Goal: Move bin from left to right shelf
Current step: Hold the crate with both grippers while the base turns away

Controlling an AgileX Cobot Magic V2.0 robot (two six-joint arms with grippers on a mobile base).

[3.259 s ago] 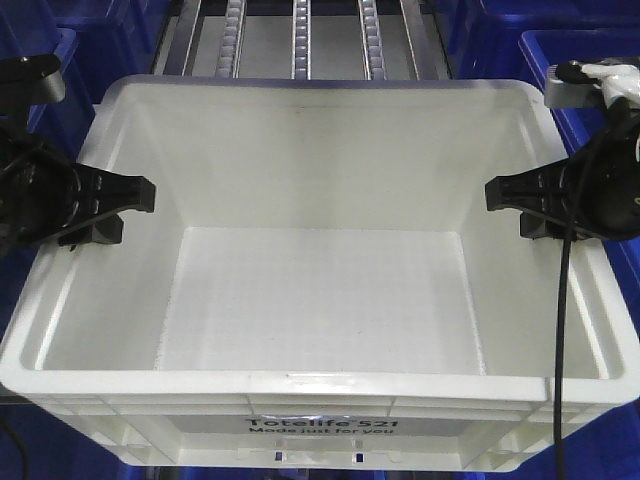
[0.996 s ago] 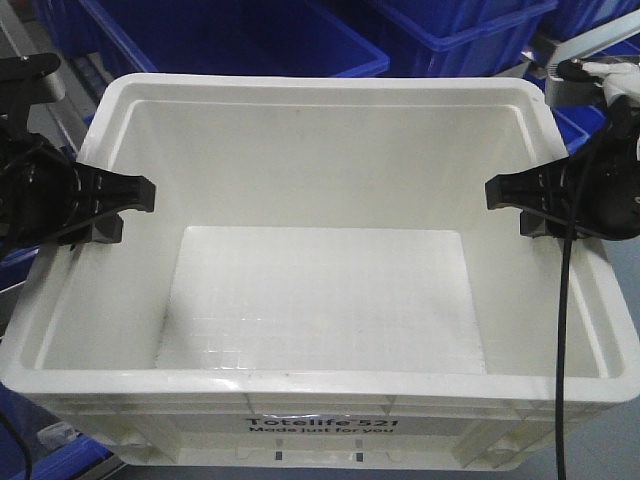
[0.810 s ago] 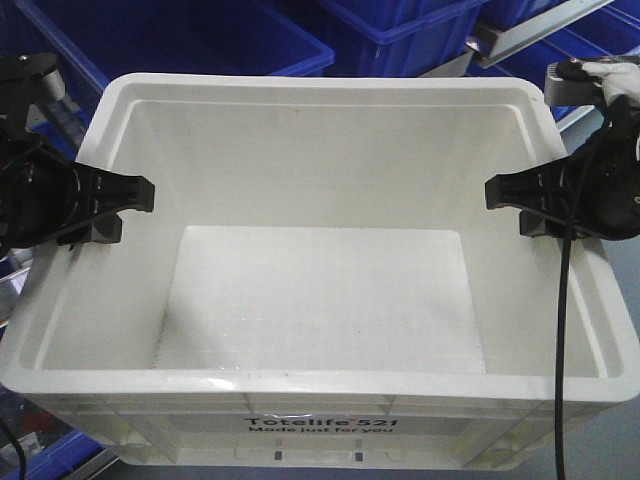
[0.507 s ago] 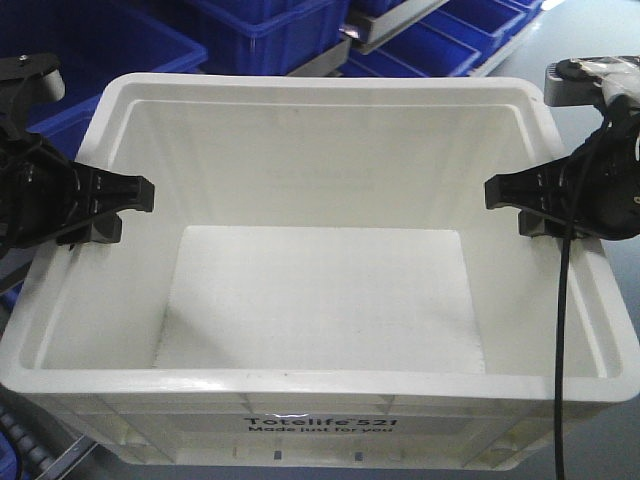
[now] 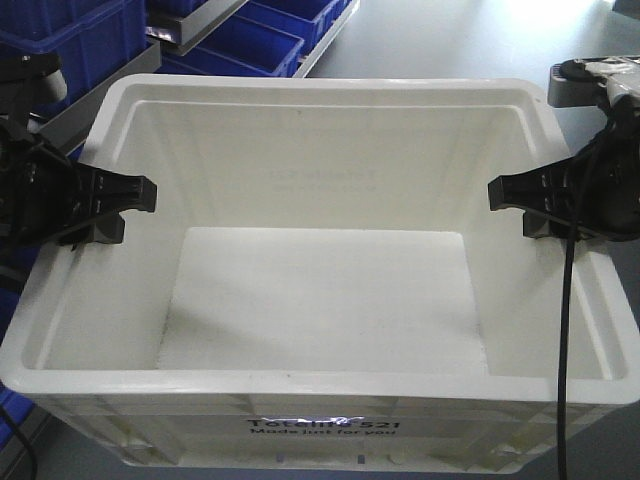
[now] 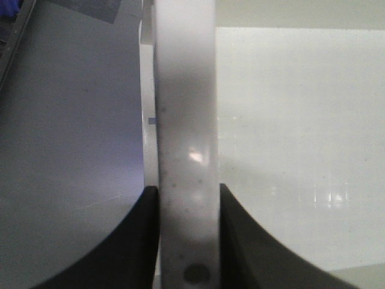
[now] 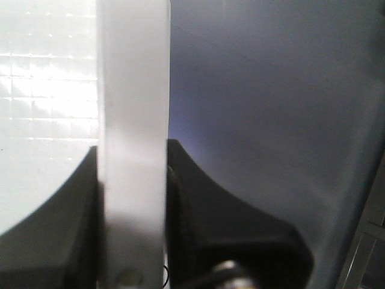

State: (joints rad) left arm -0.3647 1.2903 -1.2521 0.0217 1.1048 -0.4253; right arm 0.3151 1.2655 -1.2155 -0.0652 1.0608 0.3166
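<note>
Background: grey floor (image 5: 450,40) ahead, blue bins (image 5: 60,40) on shelving at upper left. White bin (image 5: 320,92), empty, apparently held aloft between both arms for a level carry. Left hand (image 5: 125,212) clenched on left wall rim, right hand (image 5: 520,210) clenched on right wall rim, each straddling inside and outside.

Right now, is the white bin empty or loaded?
Empty. The front view shows the bin with a bare white floor and inner walls, nothing inside. The left gripper and right gripper each clamp a side wall.
</note>
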